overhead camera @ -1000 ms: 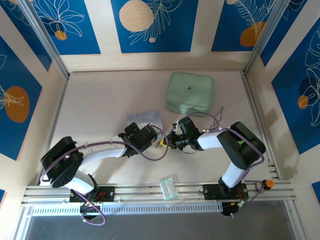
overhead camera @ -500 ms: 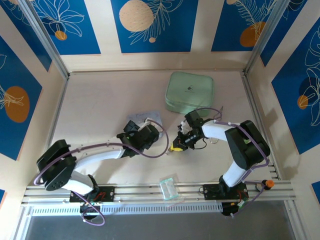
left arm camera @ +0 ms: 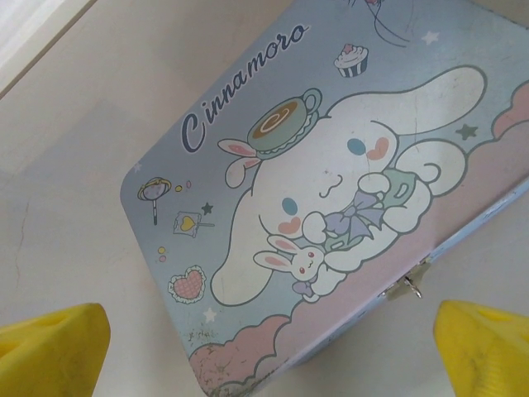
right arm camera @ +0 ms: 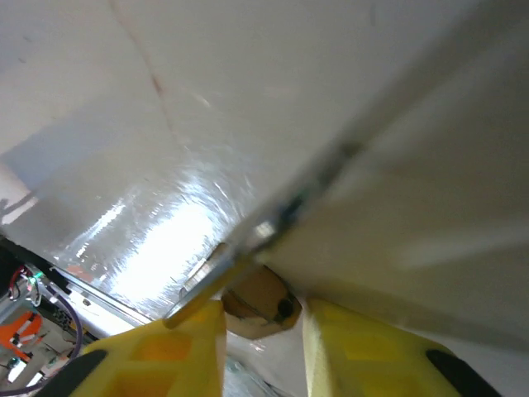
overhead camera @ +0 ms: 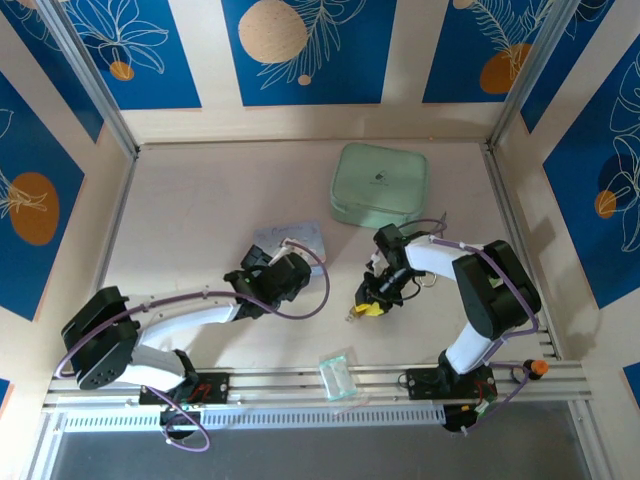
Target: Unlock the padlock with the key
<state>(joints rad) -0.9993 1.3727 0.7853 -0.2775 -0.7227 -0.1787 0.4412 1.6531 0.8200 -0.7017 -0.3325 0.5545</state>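
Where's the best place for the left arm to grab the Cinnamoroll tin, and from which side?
Likely from straight above: the left gripper hangs open over the tin, which lies flat, lid up, so only its side walls give opposing faces. Close the fingers on the two long walls, beside the latch, not on it.

Findings over the last second: I record that the two end effectors, previously tip to tip, have separated. The left end effector (overhead camera: pixel 283 268) has risen a little, its elbow swinging out toward the near-left corner of the table (overhead camera: pixel 200 200). It still covers part of the pastel tin (overhead camera: pixel 292 240). The right end effector (overhead camera: pixel 366 308) has shifted right and nearer the bases, with the padlock (right arm camera: pixel 260 302) between its fingers.
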